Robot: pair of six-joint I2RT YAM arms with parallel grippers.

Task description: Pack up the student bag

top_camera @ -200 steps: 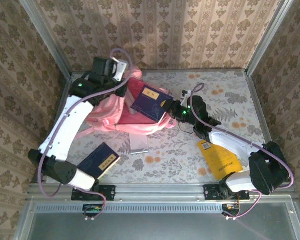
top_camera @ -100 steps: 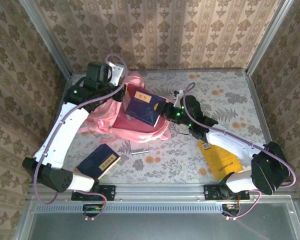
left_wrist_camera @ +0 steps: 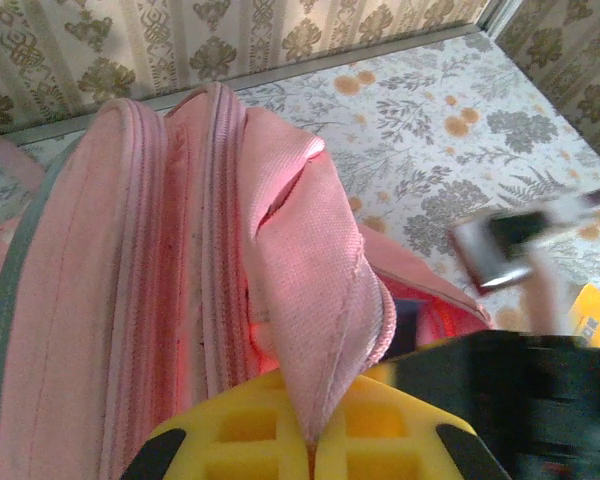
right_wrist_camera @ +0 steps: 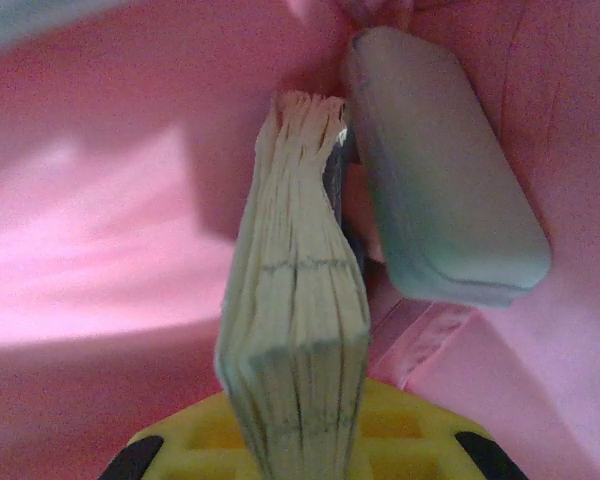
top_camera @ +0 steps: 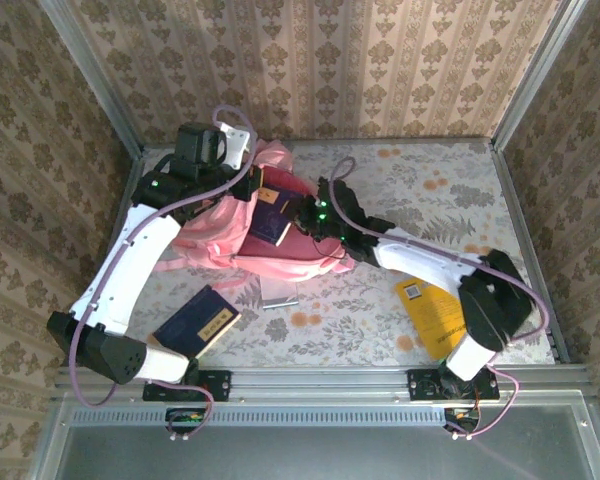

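The student bag (top_camera: 215,232), a big pink backpack, lies at the back left of the table with its mouth held open. My left gripper (top_camera: 248,180) is shut on a fold of the bag's pink rim (left_wrist_camera: 310,260), pinched between the yellow jaws (left_wrist_camera: 318,440). My right gripper (top_camera: 300,214) is shut on a dark blue book (top_camera: 272,215), which stands on edge inside the opening. In the right wrist view the book's page edge (right_wrist_camera: 295,320) runs up from my gripper (right_wrist_camera: 300,445), surrounded by the bag's pink lining (right_wrist_camera: 90,260), beside a pale grey-green case (right_wrist_camera: 440,190).
A second dark blue book (top_camera: 198,320) lies near the front left by the left arm's base. A yellow booklet (top_camera: 440,318) lies at the front right. A small silvery item (top_camera: 278,295) rests just in front of the bag. Metal rails border the table.
My right gripper has carried the blue book leftward and turned it on edge into the bag's opening. The left gripper has kept its hold on the rim, nearly still.
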